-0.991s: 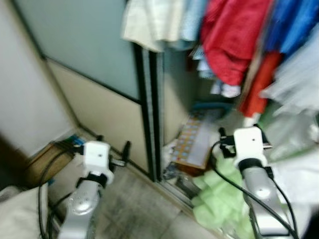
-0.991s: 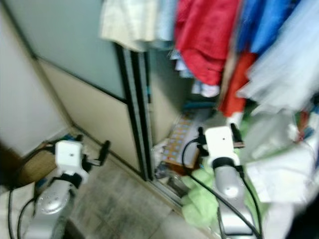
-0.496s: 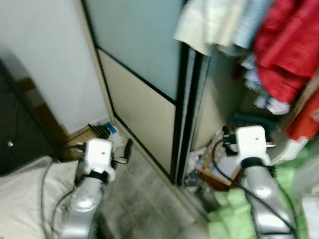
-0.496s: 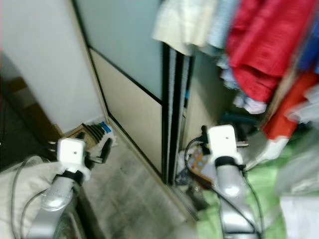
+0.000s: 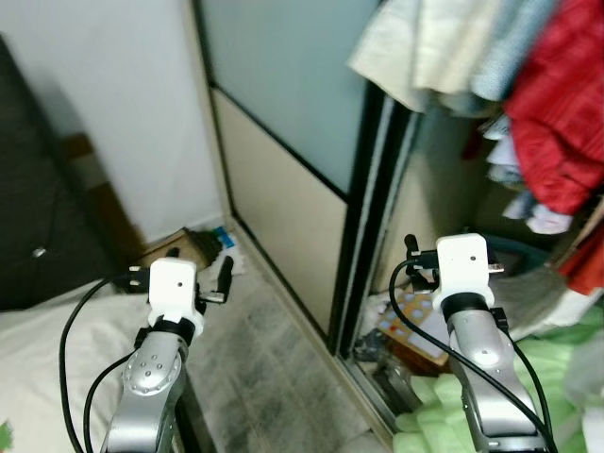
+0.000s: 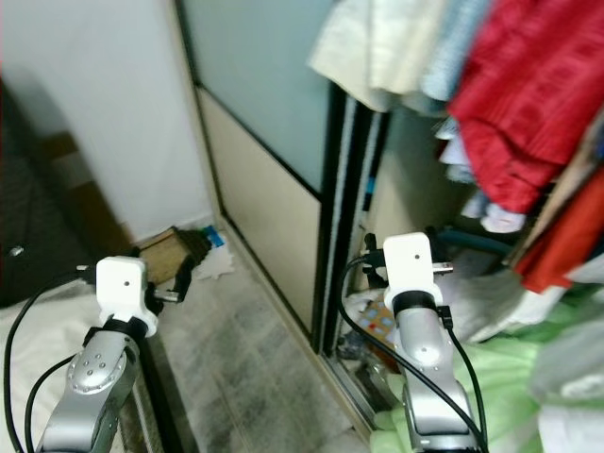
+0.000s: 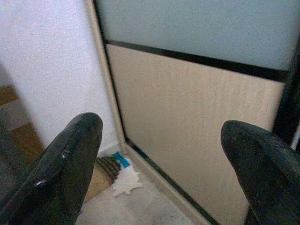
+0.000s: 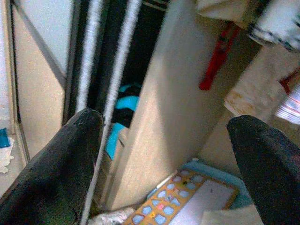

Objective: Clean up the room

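My left gripper (image 7: pixel 161 124) is open with nothing between its fingers, held above the grey floor and facing the corner by the sliding wardrobe door (image 5: pixel 283 123). A white crumpled tissue (image 7: pixel 125 180) lies in that corner beside a small cardboard box (image 5: pixel 177 247) and a blue scrap. My right gripper (image 8: pixel 166 121) is also open with nothing in it, facing into the wardrobe opening. A colourful shape board (image 8: pixel 174 206) lies on the wardrobe floor below it. A light green cloth (image 5: pixel 528 401) is heaped at the lower right.
Red, cream and blue clothes (image 5: pixel 552 104) hang in the wardrobe. White bedding (image 5: pixel 42 368) lies at the lower left next to a dark cabinet (image 5: pixel 28 217). The pale door track (image 5: pixel 363 226) crosses the floor between my arms.
The camera has turned left, so the wardrobe slid to the right and the corner, cabinet and bedding came into view. Both arms have turned left too, with open fingers.
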Robot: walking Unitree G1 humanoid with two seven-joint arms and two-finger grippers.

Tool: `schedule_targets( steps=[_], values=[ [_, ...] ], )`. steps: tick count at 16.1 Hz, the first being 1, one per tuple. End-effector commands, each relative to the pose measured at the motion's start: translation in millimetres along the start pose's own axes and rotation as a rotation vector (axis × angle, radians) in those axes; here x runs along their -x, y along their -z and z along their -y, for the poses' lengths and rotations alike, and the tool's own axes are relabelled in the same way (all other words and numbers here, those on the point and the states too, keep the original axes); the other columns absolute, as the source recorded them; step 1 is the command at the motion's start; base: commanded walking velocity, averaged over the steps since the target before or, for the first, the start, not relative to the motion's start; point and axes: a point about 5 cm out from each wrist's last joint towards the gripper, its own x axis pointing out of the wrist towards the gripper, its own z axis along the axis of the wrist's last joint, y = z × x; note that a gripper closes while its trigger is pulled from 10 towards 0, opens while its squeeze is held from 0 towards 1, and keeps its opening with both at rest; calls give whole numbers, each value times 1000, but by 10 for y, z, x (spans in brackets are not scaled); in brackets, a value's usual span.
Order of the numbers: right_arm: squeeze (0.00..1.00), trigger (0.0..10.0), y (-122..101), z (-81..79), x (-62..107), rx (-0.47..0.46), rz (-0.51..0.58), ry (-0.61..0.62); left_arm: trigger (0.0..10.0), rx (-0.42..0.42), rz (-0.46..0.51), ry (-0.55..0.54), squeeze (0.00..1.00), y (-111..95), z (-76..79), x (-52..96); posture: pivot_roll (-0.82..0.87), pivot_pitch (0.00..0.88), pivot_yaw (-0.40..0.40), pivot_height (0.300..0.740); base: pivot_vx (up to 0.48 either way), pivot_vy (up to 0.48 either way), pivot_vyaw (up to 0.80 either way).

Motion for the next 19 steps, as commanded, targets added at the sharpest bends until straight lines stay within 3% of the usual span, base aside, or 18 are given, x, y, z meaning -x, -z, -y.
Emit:
schedule_targets(
  steps=[1,5,8,13,17,19],
  values=[
    [0,10000,-13,-19,-33,-12,8,-24,10000,-5,16,-13,0,-39,12,-5,-88,0,-15,740,0,0,0],
    [0,10000,-81,-240,-196,-41,33,-108,10000,-24,19,-105,0,-39,-163,123,2,0,-64,740,0,0,0],
    [0,10000,-106,-334,-267,-62,43,-143,10000,-33,32,-140,0,-75,-191,138,34,0,-74,740,0,0,0],
    [0,10000,-146,-389,-307,-56,67,-147,10000,-52,51,-146,0,-141,-199,114,13,0,-46,740,0,0,0],
    [0,10000,-205,-349,-279,-50,94,-110,10000,-73,83,-95,0,-288,-153,-23,-46,0,15,740,0,0,0],
    [0,10000,-173,-354,-238,-63,80,-102,10000,-78,68,-72,0,-262,-146,-35,-58,0,20,740,0,0,0]
  ],
)
